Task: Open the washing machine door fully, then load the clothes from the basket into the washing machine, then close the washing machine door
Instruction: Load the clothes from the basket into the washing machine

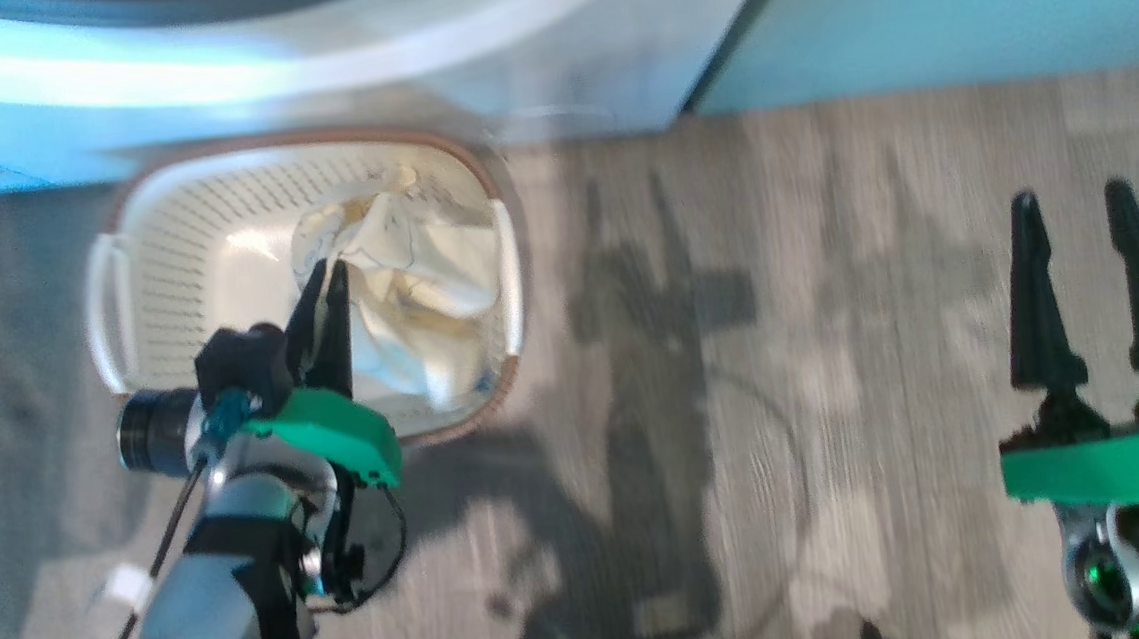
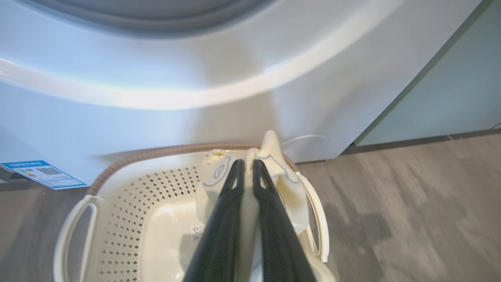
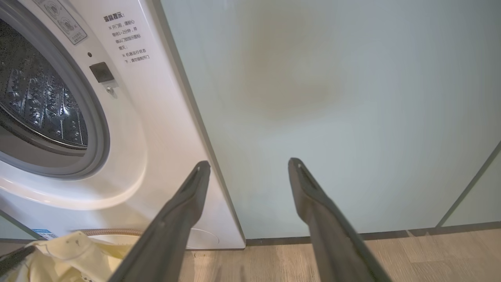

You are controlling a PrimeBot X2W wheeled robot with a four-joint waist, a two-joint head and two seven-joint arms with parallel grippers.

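Left pincer (image 2: pixel 246 166): clamped on yellow garment (image 2: pixel 274 152).
Handling: soft, light; I judge the fold between its tips safest.
Right pincer (image 3: pixel 248 168): apart.

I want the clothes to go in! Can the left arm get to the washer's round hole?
Probably yes. The left tool is shut on the clothes over the basket, right in front of the washing machine. Its drum stands uncovered, so the way up looks free.
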